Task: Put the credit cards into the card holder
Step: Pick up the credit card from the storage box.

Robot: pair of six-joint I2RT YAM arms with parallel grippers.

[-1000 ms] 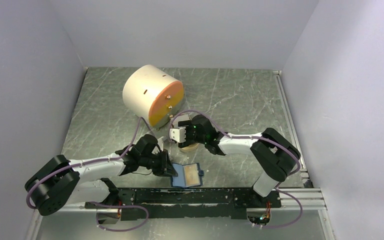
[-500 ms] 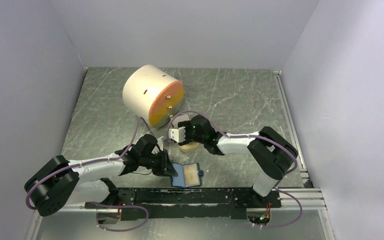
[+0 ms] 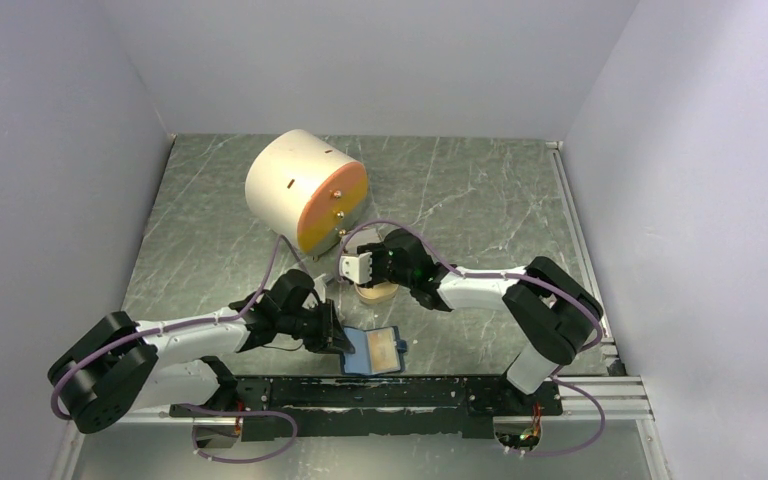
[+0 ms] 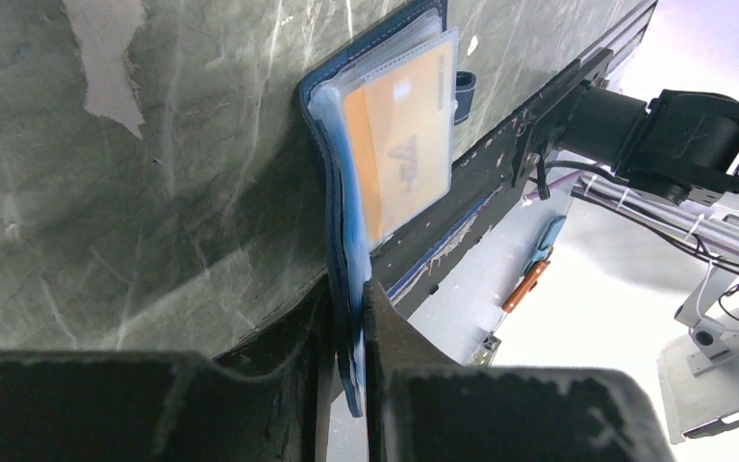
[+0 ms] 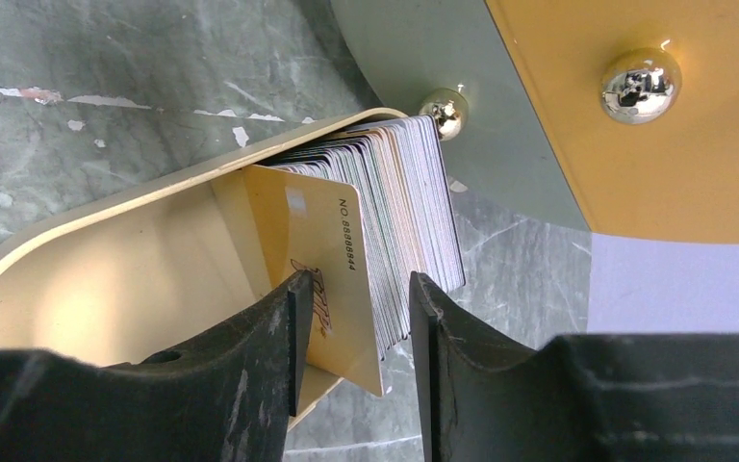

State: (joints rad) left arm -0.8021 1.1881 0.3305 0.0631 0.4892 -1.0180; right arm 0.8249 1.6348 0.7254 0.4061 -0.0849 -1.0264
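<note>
Right hand (image 5: 356, 289) straddles credit cards (image 5: 394, 192); left hand (image 4: 349, 300) pinches card holder (image 4: 394, 125).

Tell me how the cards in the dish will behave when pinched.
The cards look thin and glossy, so they will likely slide apart. Standing on edge in the shallow dish, the loose ones may topple once the right hand lifts some.

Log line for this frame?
left gripper: shut on card holder edge | right gripper: open, fingers straddling credit cards in tan dish
</note>
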